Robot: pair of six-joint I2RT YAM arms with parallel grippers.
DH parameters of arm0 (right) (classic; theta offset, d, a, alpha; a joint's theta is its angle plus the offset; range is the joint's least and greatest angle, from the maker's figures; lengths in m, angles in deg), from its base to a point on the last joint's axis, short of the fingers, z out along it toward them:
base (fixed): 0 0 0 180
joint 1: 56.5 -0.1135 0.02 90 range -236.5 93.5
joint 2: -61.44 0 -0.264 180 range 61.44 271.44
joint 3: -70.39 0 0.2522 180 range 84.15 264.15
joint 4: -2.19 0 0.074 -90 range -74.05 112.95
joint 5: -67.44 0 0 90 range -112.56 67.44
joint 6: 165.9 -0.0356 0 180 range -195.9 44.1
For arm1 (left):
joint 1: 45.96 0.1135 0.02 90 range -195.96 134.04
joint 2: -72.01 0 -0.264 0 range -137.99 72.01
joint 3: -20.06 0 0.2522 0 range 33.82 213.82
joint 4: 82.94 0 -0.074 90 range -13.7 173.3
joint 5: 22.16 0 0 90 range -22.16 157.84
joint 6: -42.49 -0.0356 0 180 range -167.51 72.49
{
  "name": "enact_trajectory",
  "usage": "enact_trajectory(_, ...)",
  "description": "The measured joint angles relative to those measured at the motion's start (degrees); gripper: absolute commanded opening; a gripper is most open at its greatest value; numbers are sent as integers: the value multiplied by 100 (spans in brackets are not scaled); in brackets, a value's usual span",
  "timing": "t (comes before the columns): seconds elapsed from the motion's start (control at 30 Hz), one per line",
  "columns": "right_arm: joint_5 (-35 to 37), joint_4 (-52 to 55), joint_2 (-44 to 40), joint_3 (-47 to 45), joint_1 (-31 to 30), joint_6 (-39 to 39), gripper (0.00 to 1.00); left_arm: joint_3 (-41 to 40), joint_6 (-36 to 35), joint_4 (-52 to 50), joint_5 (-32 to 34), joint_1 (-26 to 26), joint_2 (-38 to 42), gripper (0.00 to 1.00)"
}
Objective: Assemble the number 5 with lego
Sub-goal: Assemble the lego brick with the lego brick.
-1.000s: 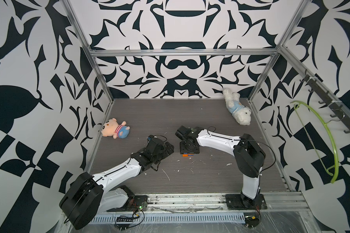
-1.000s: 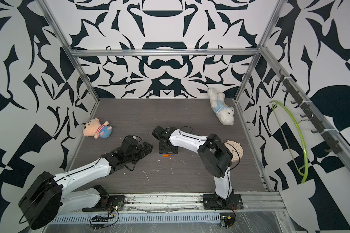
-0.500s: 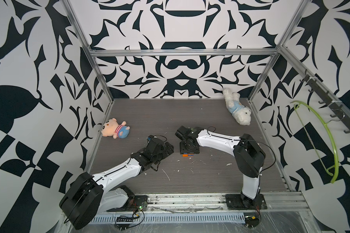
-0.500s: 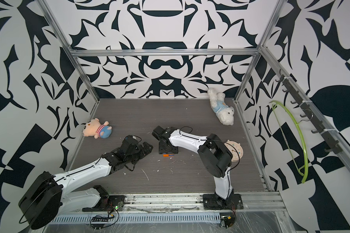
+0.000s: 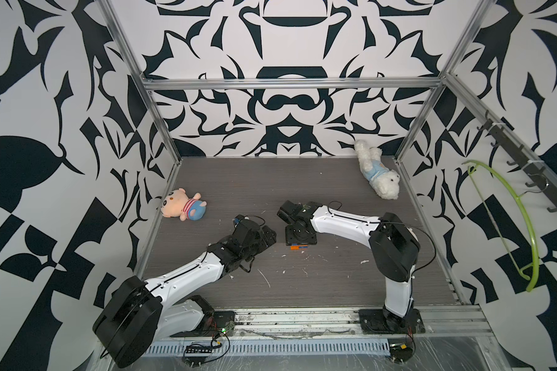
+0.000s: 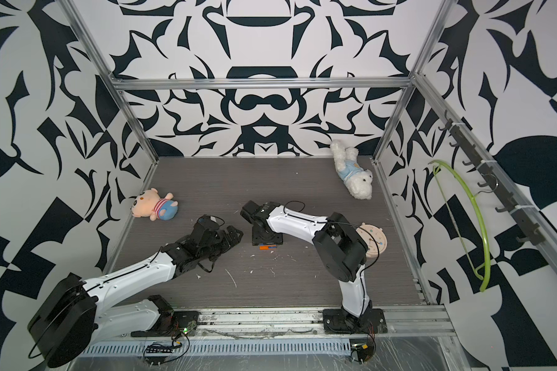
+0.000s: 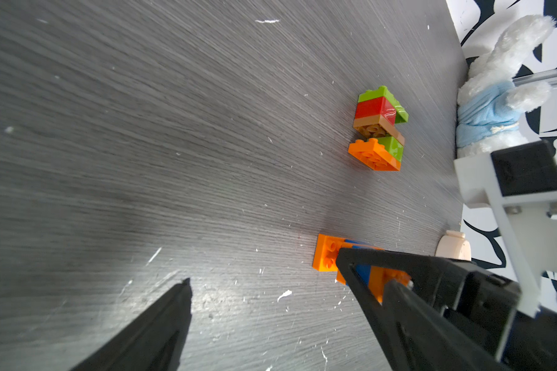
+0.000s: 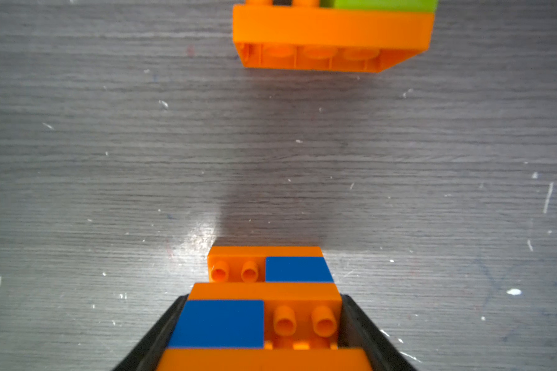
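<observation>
My right fingers (image 5: 299, 239) pinch a stack of orange and blue studded plastic lego bricks (image 8: 261, 308). In the right wrist view, one black finger is pressed against each flank. The stack sits near the middle of the dark grey wood-grain desk (image 8: 110, 144), and the end away from my grip rests on the desk. In both top views only a sliver of it shows beneath the right fingers.

My left fingers (image 5: 267, 237) are spread wide with nothing between them. They are low over the desk, just beside the stack on its left.

A clump of lime green, red, tan and orange lego bricks (image 7: 378, 128) lies on the desk apart from the stack. Its orange brick faces the stack across a bare strip of wood grain. I cannot make this clump out in the top views.

A white plush dog in a pale blue shirt (image 5: 378, 173) lies in the far right corner. A peach plush pig in a striped shirt (image 5: 182, 208) lies at the left edge. Both are well apart from the bricks.
</observation>
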Motion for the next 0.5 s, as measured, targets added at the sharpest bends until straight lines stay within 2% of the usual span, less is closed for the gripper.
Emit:
enact_trajectory(0.27,-33,-9,-4,-2,-4,-7,78,0,-7,-9,11,0,20,99)
enact_trajectory(0.5,-72,-11,-278,-114,-2,28,85,0,-35,-48,57,0,98,99)
